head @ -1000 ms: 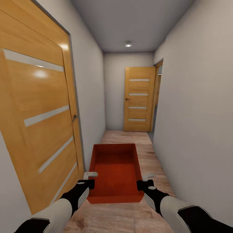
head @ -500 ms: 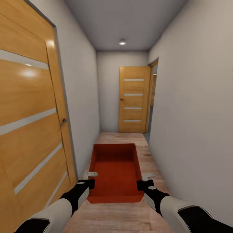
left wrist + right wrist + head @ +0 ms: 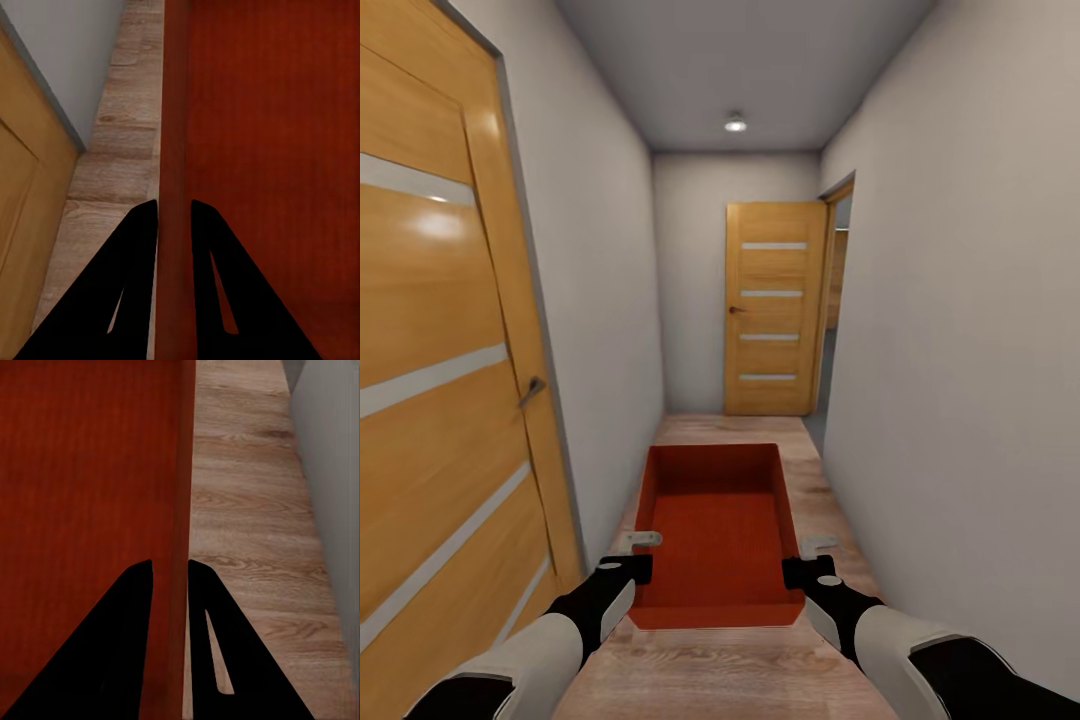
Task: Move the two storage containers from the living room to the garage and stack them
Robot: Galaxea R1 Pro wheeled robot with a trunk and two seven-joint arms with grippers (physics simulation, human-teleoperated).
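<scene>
An orange-red storage container (image 3: 720, 530) hung at 6 o'clock in a narrow hallway, above wood-plank flooring (image 3: 800, 470). The left claw (image 3: 174, 214) was clamped on its left wall, the right claw (image 3: 170, 570) on its right wall. The head view added a striped door (image 3: 772, 308) at 12 o'clock.

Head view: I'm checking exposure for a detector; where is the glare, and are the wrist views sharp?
Head view: ceiling lamp throws a bright patch on the near door. Left wrist view: gripper fingers are featureless black and the container wall looks soft. Right wrist view: fingers likewise black.
</scene>
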